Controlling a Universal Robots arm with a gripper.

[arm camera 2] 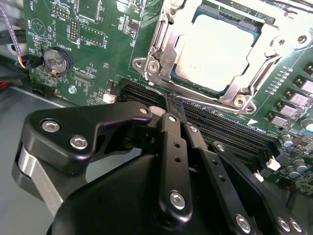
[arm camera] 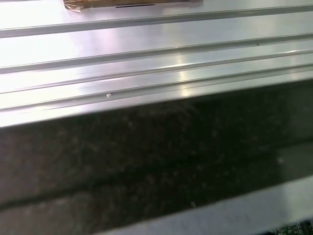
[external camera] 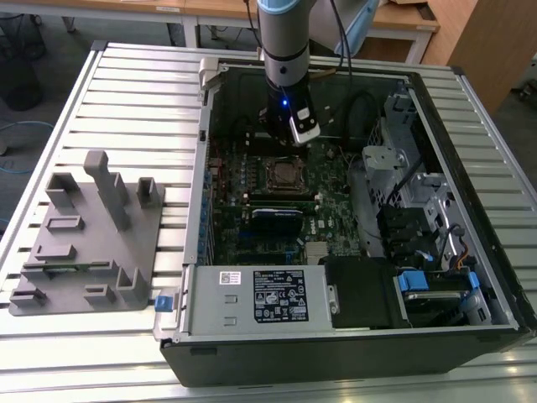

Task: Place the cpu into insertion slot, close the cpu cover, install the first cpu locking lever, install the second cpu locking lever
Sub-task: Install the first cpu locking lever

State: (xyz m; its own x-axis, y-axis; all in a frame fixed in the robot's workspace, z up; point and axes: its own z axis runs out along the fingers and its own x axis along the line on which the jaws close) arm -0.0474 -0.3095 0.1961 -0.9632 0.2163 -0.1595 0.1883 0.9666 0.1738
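Cpu (arm camera 2: 220, 54) seated under closed cpu cover (arm camera 2: 168, 46), gripper (arm camera 2: 176, 105) poised just beside

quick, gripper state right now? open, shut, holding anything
Gripper: shut, fingers together and holding nothing, beside the cpu, which already sits in the insertion slot under the closed cpu cover.

Reaching straight down from the top of the exterior view, grey-and-silver jointed arm (external camera: 284, 34) hanging near vertical with a small blue light glowing on the wrist. Carrying a black metal linkage gripper (arm camera 2: 175, 105) with silver bolts, fingers pressed together tip to tip, gripping nothing, pointing downward in the second wrist view.
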